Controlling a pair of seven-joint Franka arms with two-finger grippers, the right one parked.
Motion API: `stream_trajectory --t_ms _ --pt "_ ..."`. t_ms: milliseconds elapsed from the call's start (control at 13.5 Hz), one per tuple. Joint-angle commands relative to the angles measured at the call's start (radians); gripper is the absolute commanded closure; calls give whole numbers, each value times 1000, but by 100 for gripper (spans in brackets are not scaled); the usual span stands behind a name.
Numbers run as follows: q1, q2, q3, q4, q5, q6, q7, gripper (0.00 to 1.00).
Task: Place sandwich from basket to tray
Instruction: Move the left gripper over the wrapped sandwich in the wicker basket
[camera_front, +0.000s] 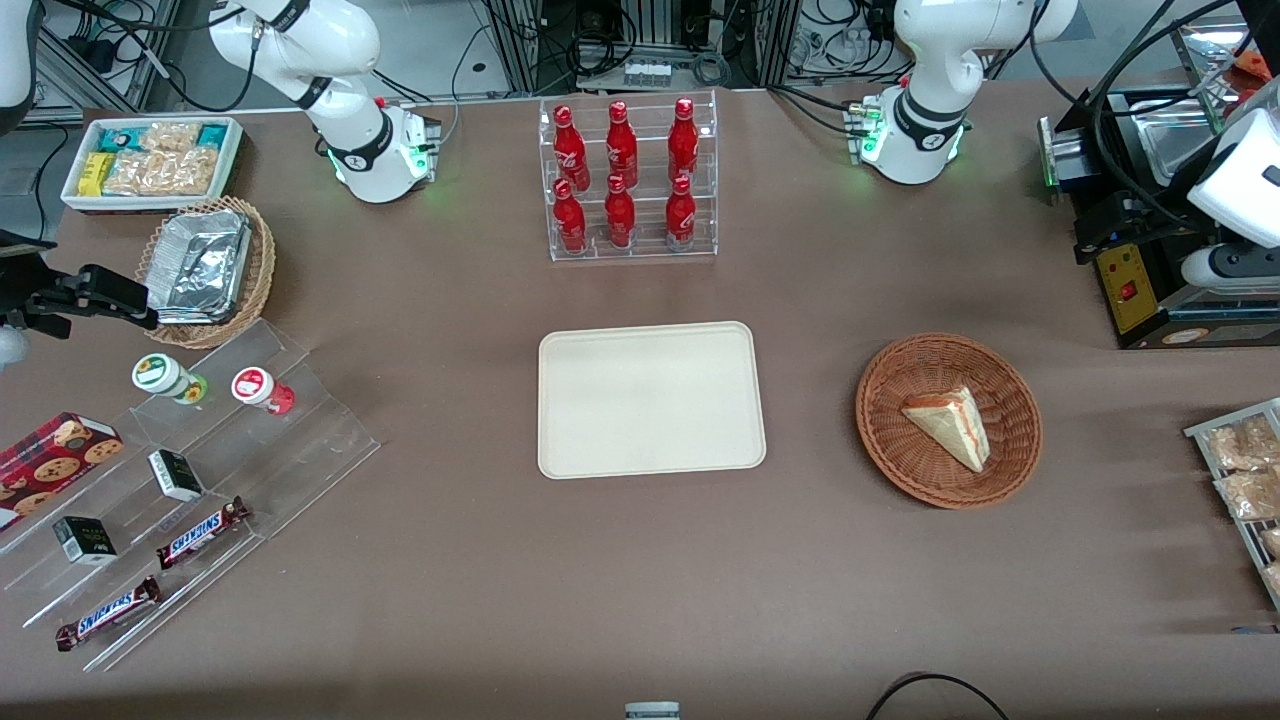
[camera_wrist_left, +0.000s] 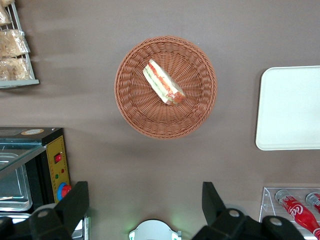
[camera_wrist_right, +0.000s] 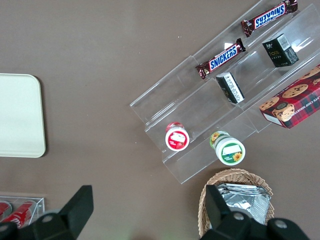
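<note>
**Sandwich sat in basket, gripper high above and open**

The sandwich (camera_front: 950, 427) lay inside the round reddish-brown wicker basket (camera_front: 890, 440), resting on the basket's floor a little off centre. It was a triangular wedge of pale bread, and the wrist view showed its cut edge with orange-red and green stripes turned upward (camera_wrist_left: 163, 83). Its long axis ran on a diagonal across the basket (camera_wrist_left: 135, 110), not square to the rim or to the table edges.

The left gripper (camera_wrist_left: 145, 202) hovered well above the table with its two fingers (camera_wrist_left: 75, 202) spread wide and nothing between them. From the wrist camera the basket sat clear of the fingertips, so the gripper was not yet over the sandwich; by my judgement the coming move called for a shift across to centre on the wedge, a turn of the wrist so the fingers would close across its short dimension, and then a descent. No part of the task was done.

The cream-beige tray (camera_front: 650, 400) lay flat and bare beside the basket, toward the parked arm's end, with a strip of brown tablecloth between the two. Farther from the front camera than the tray stood a clear acrylic rack (camera_front: 630, 180) holding six red cola bottles. A black toaster oven (camera_front: 1150, 250) sat at the working arm's end, and near it a wire rack of snack packets (camera_front: 1245, 470).
</note>
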Motion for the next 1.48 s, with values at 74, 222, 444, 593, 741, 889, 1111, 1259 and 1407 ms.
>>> stream_trajectory --t_ms 74,222,444,593,741,889,1111,1259,1407 --pt "-13 -8 14 -15 -7 15 10 0" --pt "-13 3 14 -41 4 50 10 0" --pt "-12 3 14 -122 7 153 2 0" --pt "-7 -8 15 -211 7 237 -9 0" --pt "-4 -11 17 -302 7 336 -51 0" --pt "-4 -15 17 -384 7 441 -158 0" --pt "-4 -11 15 -503 5 610 -306 0" --pt "-4 -6 15 -605 4 769 -421 0" --pt "-6 12 15 -684 4 909 -525 0"
